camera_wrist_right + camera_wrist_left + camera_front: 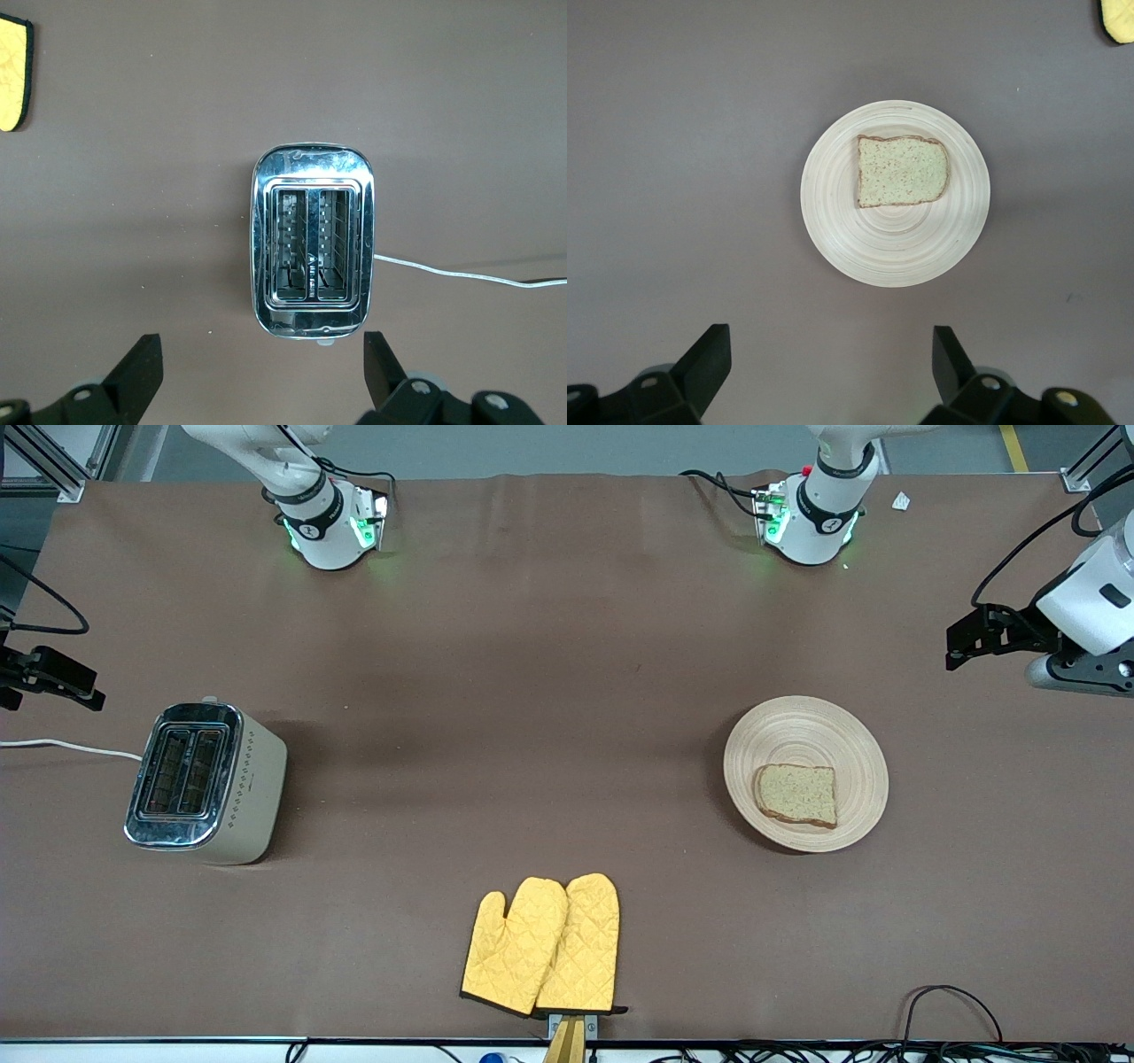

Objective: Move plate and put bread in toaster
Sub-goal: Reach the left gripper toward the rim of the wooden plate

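Two grippers hang spread wide and empty. The right gripper [55, 677] waits high near the toaster [205, 783], whose slots face up for loading. The left gripper [974, 638] hangs near the plate [804, 726] bearing the bread [796, 794], likely staged for pickup.

Toaster [313, 240] seen from straight above, with the right gripper [261, 376] hovering over the table just beside it.

The toaster's chrome top is shiny, and both slots stand empty, their wire guides visible inside. A thin white cord [465, 274] runs away from one side of the toaster across the brown tablecloth [133, 230]. The gripper's two black fingers [137, 367] are spread wide apart, holding nothing. Well apart from the toaster, a corner of a yellow oven mitt [13, 75] shows.
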### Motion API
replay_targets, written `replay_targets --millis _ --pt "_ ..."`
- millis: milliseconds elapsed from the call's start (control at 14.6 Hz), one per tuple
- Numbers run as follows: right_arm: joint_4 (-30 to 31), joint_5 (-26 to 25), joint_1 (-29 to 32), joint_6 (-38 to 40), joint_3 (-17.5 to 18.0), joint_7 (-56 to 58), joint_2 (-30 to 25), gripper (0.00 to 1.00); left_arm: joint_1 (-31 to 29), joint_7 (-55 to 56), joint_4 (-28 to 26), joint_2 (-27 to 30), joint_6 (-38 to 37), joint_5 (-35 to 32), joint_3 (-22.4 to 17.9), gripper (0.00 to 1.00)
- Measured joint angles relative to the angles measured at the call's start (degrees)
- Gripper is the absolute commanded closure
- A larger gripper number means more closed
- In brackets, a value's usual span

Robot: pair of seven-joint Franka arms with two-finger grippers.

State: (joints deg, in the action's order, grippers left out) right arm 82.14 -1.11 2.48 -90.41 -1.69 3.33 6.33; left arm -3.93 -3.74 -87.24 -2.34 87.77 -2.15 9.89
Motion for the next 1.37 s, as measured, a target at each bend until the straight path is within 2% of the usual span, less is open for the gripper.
replay_targets --millis 344,550,824,962,1099,1374 --pt "0.0 0.0 0.0 0.0 0.1 -0.3 0.0 0.00 -0.6 0.0 0.2 -0.2 0.1 -0.7 0.0 0.00" --pt "0.0 0.0 0.0 0.1 0.2 -0.3 0.0 0.00 -4.5 -0.4 0.1 -3.0 0.2 4.1 -0.1 0.00" --pt "0.0 0.0 -0.2 0.4 0.3 -0.3 0.0 0.00 -12.3 -9.1 2.0 -14.0 1.4 13.6 -0.3 0.00" --pt "-0.1 0.0 -0.4 0.6 0.4 -0.3 0.0 0.00 -15.1 -10.4 2.3 -20.2 1.7 19.8 -0.4 0.00" --pt "-0.1 0.0 -0.6 0.6 0.5 -0.4 0.0 0.00 -19.4 -16.4 2.4 -27.4 3.3 26.4 -0.4 0.00" --pt "-0.1 0.0 -0.6 0.8 0.5 -0.4 0.0 0.00 -25.1 -30.9 3.0 -40.1 7.5 31.5 -0.4 0.00"
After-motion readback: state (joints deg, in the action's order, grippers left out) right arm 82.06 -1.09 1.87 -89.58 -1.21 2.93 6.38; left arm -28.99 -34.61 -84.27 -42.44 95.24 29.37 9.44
